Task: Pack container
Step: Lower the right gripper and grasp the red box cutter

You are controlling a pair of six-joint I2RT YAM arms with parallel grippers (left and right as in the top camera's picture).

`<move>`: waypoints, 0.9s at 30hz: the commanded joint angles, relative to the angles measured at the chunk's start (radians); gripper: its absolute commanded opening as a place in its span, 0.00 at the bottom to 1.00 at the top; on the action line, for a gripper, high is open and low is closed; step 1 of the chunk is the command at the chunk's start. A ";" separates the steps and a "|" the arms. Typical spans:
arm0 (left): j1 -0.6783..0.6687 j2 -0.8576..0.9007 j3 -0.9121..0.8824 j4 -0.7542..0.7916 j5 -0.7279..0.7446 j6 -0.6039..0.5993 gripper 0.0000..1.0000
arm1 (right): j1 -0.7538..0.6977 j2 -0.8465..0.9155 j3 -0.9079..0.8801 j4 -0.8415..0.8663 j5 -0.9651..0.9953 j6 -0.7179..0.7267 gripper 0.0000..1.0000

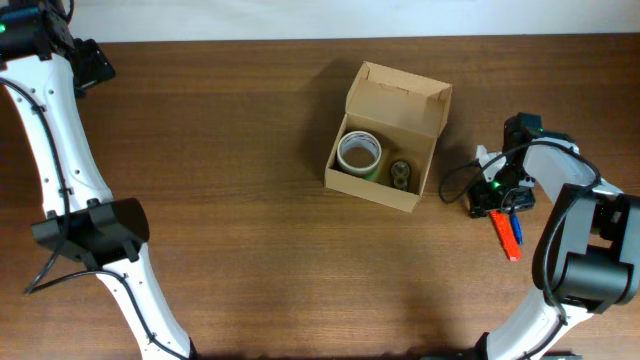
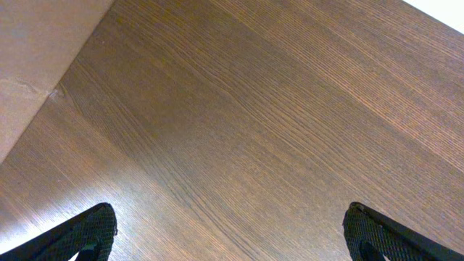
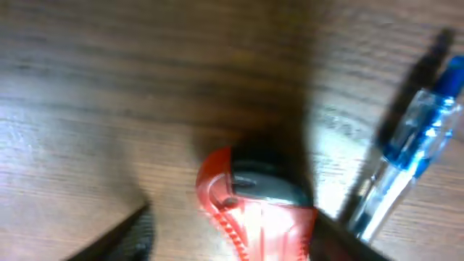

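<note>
Your right hand (image 3: 232, 243) spread apart astride red cutter (image 3: 250, 203), blue pen (image 3: 415, 134) just beside. Your left hand (image 2: 230, 233) spread apart above tabletop (image 2: 254, 123).

Left arm (image 1: 60, 160) reaches to the far left, left gripper (image 2: 230, 235) wide open; right arm (image 1: 585, 240) folded, right gripper (image 3: 232, 228) pointing down, fingers parted.

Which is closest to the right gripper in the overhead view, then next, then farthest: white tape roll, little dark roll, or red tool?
From the right gripper:
1. Red tool, on the table just beside it.
2. Little dark roll, in the container, nearer side.
3. White tape roll, in the container, farther side.
</note>
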 commanded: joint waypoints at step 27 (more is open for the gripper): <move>0.005 0.005 -0.004 0.001 0.005 0.008 1.00 | -0.065 0.055 -0.008 -0.078 -0.044 -0.006 0.66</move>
